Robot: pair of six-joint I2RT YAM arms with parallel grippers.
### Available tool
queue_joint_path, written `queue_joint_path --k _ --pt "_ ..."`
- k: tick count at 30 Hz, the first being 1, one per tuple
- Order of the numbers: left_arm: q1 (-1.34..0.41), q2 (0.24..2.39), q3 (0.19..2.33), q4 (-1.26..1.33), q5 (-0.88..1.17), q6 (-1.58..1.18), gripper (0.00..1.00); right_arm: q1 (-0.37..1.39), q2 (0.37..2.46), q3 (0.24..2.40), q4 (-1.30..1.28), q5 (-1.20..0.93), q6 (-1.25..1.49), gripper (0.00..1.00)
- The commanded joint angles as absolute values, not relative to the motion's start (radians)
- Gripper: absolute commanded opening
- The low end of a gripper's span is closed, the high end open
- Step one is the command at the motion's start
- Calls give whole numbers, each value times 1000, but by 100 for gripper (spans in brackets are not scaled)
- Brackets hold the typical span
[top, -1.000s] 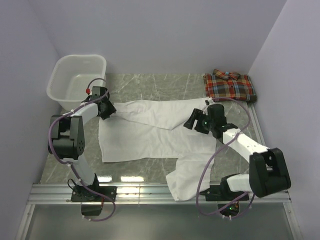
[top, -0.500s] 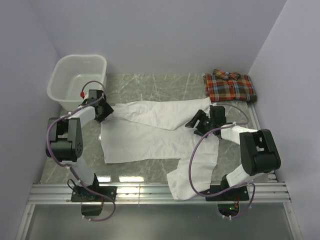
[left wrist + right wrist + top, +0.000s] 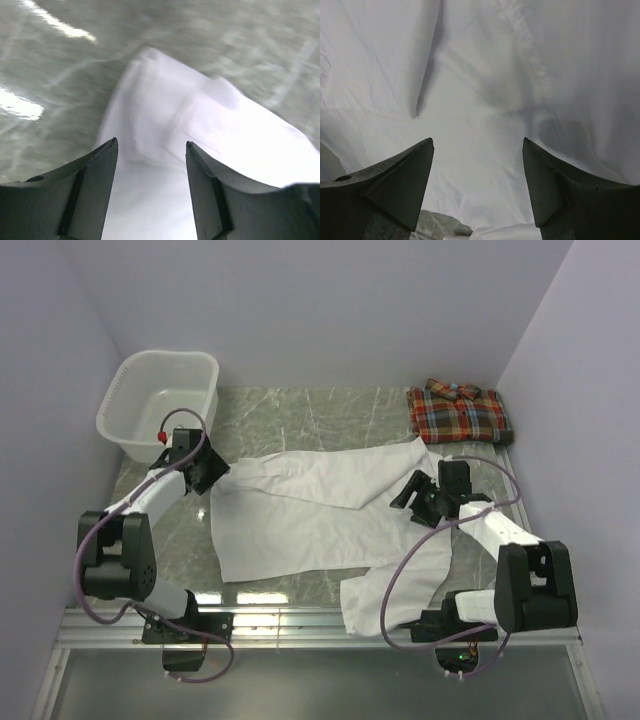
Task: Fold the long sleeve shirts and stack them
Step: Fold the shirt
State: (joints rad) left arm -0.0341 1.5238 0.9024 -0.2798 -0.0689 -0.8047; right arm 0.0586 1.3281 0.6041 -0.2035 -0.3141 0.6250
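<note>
The white long sleeve shirt [image 3: 300, 520] lies spread flat across the middle of the table, one sleeve reaching back toward the plaid shirt and another hanging off the near edge. The red-orange plaid shirt [image 3: 460, 412] sits folded at the back right. My left gripper [image 3: 210, 473] is at the white shirt's left upper corner. In the left wrist view it [image 3: 151, 145] is open over the white cloth [image 3: 210, 130], gripping nothing. My right gripper [image 3: 405, 498] hovers over the shirt's right side. In the right wrist view it [image 3: 478, 141] is open above smooth white fabric [image 3: 480, 60].
A white plastic laundry basket [image 3: 160, 400] stands at the back left, close behind my left arm. The marbled grey table [image 3: 300, 410] shows bare behind the white shirt. Walls close in on three sides, and a metal rail [image 3: 320, 625] runs along the near edge.
My left gripper opened wider and rose slightly at the shirt's corner. The white shirt shifted a little right and toward the near edge. My right gripper moved right and nearer.
</note>
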Motion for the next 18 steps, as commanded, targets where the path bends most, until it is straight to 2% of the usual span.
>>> queue_joint_path --k 1,4,11,18 --pt "-90 1440 957 -258 -9 -769 62 87 1247 658 -259 -272 534 79" --pt "-117 1498 1006 -270 -9 -752 62 121 1207 675 -261 -261 519 79" --pt "-130 1684 1072 -288 3 -721 61 150 1152 660 -244 -262 497 86" --pt "-149 1755 1094 -285 5 -701 60 153 1143 641 -238 -264 488 87"
